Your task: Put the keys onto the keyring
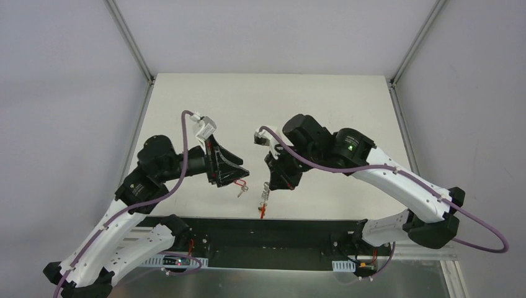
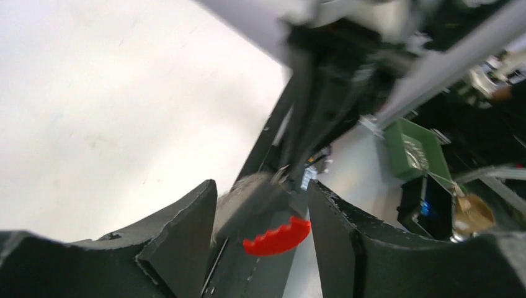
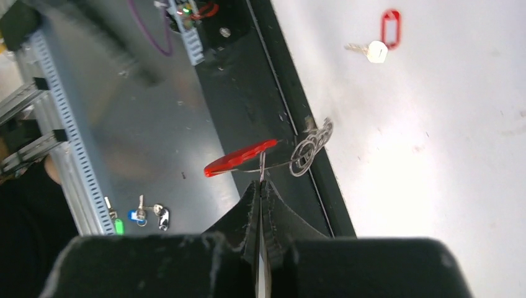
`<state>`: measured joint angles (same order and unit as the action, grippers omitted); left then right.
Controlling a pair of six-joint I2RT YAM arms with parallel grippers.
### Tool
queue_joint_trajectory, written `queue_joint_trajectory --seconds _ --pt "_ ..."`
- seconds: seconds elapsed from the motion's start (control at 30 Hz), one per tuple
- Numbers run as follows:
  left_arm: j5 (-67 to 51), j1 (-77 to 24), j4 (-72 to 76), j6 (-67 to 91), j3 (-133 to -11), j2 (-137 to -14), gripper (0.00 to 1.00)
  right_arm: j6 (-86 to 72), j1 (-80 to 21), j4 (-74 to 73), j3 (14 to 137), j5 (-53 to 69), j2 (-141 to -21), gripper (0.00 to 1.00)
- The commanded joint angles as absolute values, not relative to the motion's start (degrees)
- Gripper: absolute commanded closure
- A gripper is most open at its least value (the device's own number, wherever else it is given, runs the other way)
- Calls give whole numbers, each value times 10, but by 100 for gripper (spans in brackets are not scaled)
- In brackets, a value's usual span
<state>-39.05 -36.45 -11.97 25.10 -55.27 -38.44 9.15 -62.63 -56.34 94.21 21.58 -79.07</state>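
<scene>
My right gripper (image 1: pixel 270 185) (image 3: pixel 262 184) is shut on a thin wire keyring (image 3: pixel 282 165) and holds it above the table's near edge. A flat red serrated piece (image 3: pixel 240 158) (image 1: pixel 263 211) and some silvery rings (image 3: pixel 313 144) hang from the keyring. One silvery key (image 3: pixel 374 51) (image 1: pixel 243 189) with a red tag (image 3: pixel 391 27) lies on the white table, far below my left gripper (image 1: pixel 232 179). My left gripper (image 2: pixel 260 186) is open and empty. In the left wrist view the red piece (image 2: pixel 277 237) shows between its fingers, farther off.
A black rail (image 1: pixel 267 231) (image 3: pixel 291 93) runs along the table's near edge under the hanging keyring. More keys with a blue tag (image 3: pixel 144 215) lie on the grey surface below. A green bin (image 2: pixel 414 149) stands off the table.
</scene>
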Motion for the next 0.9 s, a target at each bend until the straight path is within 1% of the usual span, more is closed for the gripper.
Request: queue_joint_trajectory --seconds 0.0,0.13,0.27,0.33,0.4,0.5,0.67,0.87 --pt "-246 -370 -158 255 -497 -405 44 49 -621 -548 899 123 -709 100" --pt "-203 -370 -158 281 -454 -438 40 33 -616 -558 877 87 -679 100" --pt "-147 -370 -158 307 -423 -477 38 25 -613 -559 864 76 -655 100" --pt "-115 -370 -158 330 -413 -508 41 21 -613 -559 859 73 -646 100" --pt "-96 -370 -158 359 -408 -537 42 20 -613 -560 855 70 -640 100" --pt "-82 -372 -166 392 -406 -587 44 18 -613 -565 851 61 -634 100" --pt "-63 -374 -186 430 -401 -664 50 18 -611 -565 839 51 -629 100" --pt "-56 -377 -187 433 -405 -722 52 19 -609 -562 833 68 -625 100"
